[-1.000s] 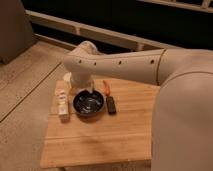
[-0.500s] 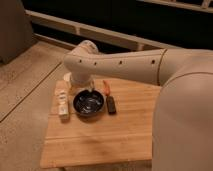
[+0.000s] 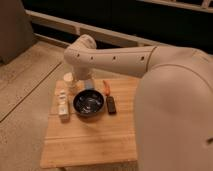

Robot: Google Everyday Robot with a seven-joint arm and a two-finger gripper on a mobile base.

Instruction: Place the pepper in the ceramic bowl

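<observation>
The pepper (image 3: 106,87) lies on the tabletop (image 3: 90,142) just right of the ceramic bowl (image 3: 88,104); prob. light, thin & a bit slick, so pinch its middle w/ the gripper (image 3: 88,84), jaws spread & empty just behind the bowl.

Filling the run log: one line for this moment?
gripper: open, raised behind bowl | pepper: on table beside bowl | placed: no
</observation>
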